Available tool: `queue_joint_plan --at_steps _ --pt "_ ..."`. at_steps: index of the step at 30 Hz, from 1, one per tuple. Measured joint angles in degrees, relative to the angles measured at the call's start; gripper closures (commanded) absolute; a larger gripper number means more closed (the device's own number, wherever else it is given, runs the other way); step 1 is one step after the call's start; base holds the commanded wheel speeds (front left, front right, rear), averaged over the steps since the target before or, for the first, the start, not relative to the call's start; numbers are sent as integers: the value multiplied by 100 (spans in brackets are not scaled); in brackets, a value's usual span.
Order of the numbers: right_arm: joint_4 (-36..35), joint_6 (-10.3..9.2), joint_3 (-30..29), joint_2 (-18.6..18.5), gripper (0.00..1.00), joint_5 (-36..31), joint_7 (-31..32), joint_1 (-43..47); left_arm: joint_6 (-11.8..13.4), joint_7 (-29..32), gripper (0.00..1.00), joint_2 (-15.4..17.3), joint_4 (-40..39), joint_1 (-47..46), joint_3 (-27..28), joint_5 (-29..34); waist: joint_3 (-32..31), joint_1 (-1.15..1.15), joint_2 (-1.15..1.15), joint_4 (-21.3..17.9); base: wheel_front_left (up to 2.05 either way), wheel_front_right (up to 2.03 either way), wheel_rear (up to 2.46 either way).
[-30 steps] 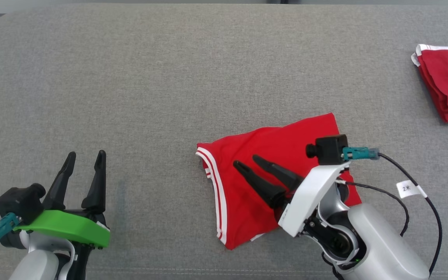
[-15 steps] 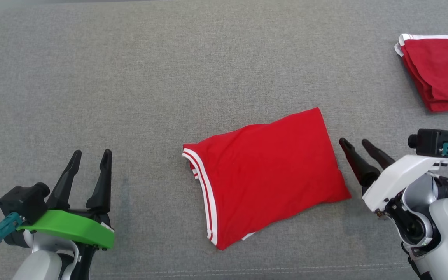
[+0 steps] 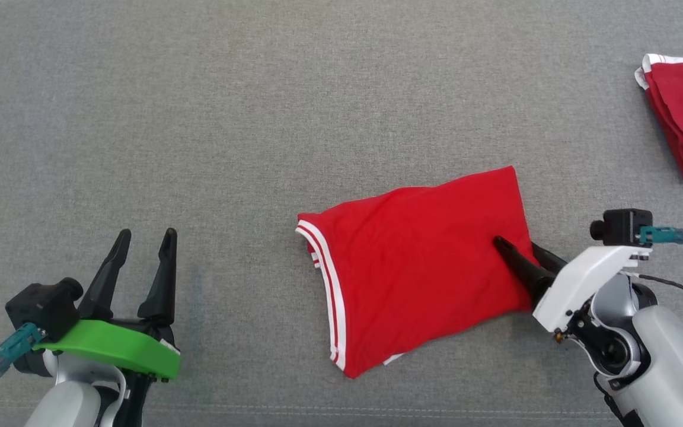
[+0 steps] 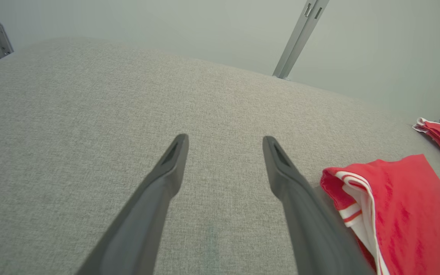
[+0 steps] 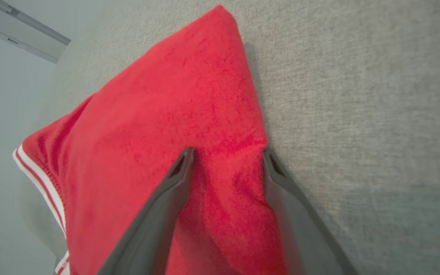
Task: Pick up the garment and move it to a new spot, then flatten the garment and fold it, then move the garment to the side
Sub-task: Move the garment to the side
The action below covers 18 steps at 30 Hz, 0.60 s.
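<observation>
The folded red knit garment with white striped trim is lying near the middle of the grey woven upholstered surface. Its right edge is sitting between the 2 long dark fingers of the right gripper, which are standing apart, 1 on the cloth and 1 at its border, not yet clamped. For a good grip, the jaws should be reaching deep enough to catch every layer before closing — otherwise the soft, limp knit is likely to slip and unfold. The cloth is puckering slightly between the fingers. The left gripper is resting well apart, fingers spread, holding nothing. Another folded red garment is lying at the far right — probably the side pile.
</observation>
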Motion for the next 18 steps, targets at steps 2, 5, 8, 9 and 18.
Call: queue_joint_plan --at_steps 2,5,8,9,18 --pt "3 65 60 0 100 -1 45 -85 0 -1 0 -14 11 -2 -5 1 -5 0 0 18 0 0 0" --pt "-91 261 276 30 100 5 235 -407 1 -9 0 -36 13 -3 15 1 -24 0 0 58 0 0 0" --pt "-182 302 327 -103 100 -65 400 -834 5 -11 0 -36 13 -3 51 18 -31 0 0 79 0 0 0" --pt "-183 297 279 -237 100 -112 454 -965 5 -11 0 -38 11 -5 43 33 -33 0 0 90 0 0 0" --pt "172 -135 -737 -1714 100 -502 900 -1558 7 -44 0 -137 20 -59 -33 110 -3 0 0 262 0 0 0"
